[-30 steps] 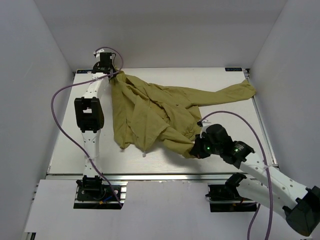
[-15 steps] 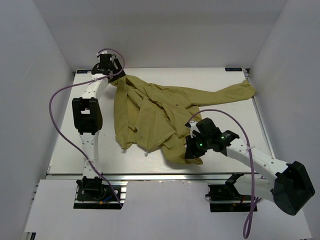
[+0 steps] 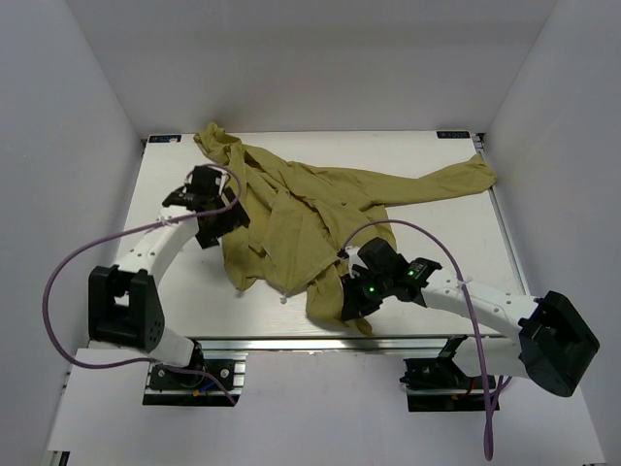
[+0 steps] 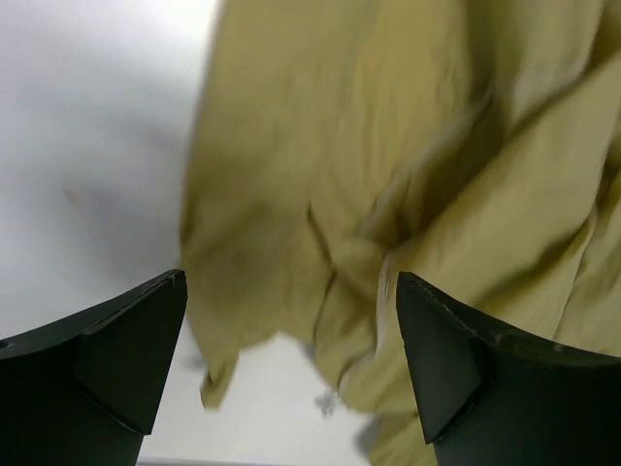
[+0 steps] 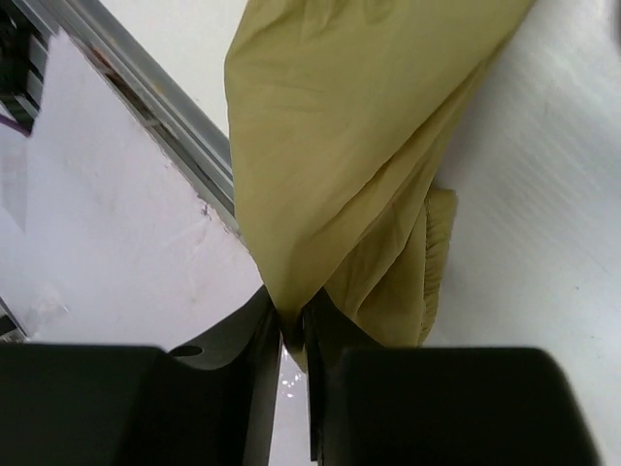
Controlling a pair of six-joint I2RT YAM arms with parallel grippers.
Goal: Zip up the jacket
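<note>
Pinching jacket (image 3: 291, 209) hem — right hand (image 5: 291, 330) — near table (image 3: 437, 223) front edge

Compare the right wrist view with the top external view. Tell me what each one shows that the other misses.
Only the right wrist view shows the right gripper clamped shut on a fold of the jacket. Only the top external view shows the left gripper beside the jacket's left edge and a sleeve stretched toward the far right corner. Both show fabric lying near the front edge of the table.
</note>
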